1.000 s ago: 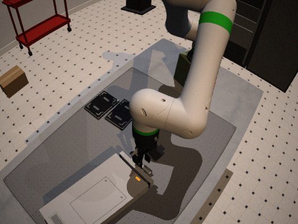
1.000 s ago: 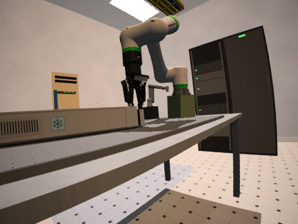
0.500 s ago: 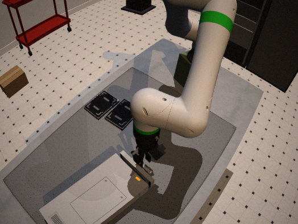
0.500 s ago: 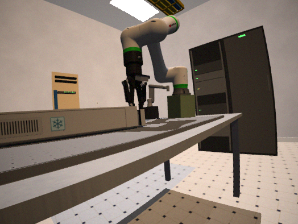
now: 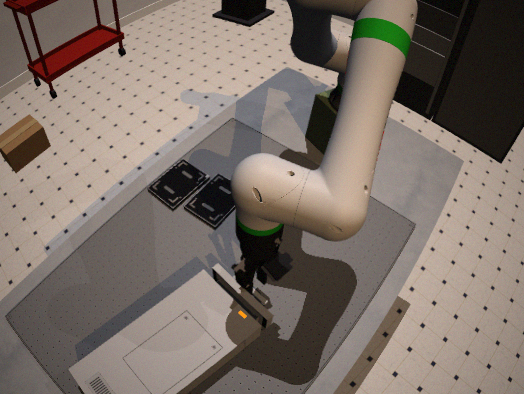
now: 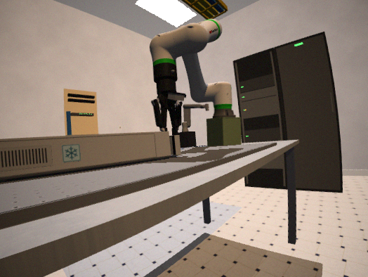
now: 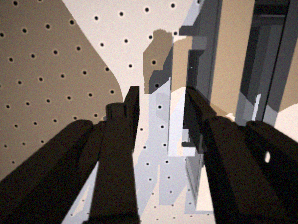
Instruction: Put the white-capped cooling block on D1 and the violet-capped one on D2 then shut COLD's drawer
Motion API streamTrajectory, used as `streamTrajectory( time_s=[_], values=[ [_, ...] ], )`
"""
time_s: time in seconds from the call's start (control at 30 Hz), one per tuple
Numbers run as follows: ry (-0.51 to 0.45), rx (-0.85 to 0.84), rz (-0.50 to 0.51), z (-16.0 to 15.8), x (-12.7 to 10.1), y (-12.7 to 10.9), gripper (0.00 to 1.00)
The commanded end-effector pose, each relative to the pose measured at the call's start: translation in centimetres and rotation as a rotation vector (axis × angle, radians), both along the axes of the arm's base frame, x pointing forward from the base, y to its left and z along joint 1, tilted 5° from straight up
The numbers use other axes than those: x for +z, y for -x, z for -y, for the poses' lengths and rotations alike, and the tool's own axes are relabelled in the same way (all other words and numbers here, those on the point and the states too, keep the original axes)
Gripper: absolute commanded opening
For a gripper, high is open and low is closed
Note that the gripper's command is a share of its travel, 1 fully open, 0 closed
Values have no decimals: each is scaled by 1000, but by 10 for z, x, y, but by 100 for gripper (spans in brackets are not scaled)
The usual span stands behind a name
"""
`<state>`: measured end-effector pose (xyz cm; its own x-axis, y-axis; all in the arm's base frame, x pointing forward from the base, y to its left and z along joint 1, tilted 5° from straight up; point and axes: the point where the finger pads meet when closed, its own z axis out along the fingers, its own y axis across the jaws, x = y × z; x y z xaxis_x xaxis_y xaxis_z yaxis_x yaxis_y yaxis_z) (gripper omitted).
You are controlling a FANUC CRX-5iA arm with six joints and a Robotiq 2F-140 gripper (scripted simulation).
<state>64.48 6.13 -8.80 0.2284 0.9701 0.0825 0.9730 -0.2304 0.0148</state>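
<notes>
The drawer front (image 5: 265, 312) (image 6: 178, 145) (image 7: 232, 55) stands slightly out from the cooler COLD (image 5: 150, 320) (image 6: 116, 151), below the centre of the top view; the orange lamp (image 5: 242, 314) is lit on the cooler's top, near that front. The gripper (image 5: 252, 285) (image 6: 169, 131) (image 7: 161, 100) points down at the outer side of the drawer front; its fingers are partly spread, with a visible gap between them. In the wrist view the pale handle (image 5: 261, 296) (image 7: 177, 120) runs lengthwise right of the middle, close to the right-hand finger and apart from the left-hand one; whether the right-hand finger touches it, I cannot tell. The cooling blocks and their tubes are hidden from all three views.

Slot D1 (image 5: 212, 200) lies left of centre in the top view, its right corner covered by the arm (image 5: 345, 125) (image 6: 182, 39); slot D2 (image 5: 178, 184) sits just beside it, toward the upper left; both show their pale corner locators, with no block on the visible parts. Between the slots and the cooler there is open room on the deck (image 5: 175, 240); the deck's right-hand edge is well apart from the gripper; the green pedestal (image 5: 320, 120) (image 6: 221, 131) stands beyond, at the upper right of centre.
</notes>
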Motion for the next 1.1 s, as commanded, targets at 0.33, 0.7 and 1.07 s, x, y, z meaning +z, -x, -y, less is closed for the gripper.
streamTrajectory(
  time_s=[0.33,0.7,1.07],
  values=[
    [0,0,2,-1,1,3,34],
    [0,0,2,-2,1,6,34],
    [0,0,2,-2,1,6,34]
  ],
)
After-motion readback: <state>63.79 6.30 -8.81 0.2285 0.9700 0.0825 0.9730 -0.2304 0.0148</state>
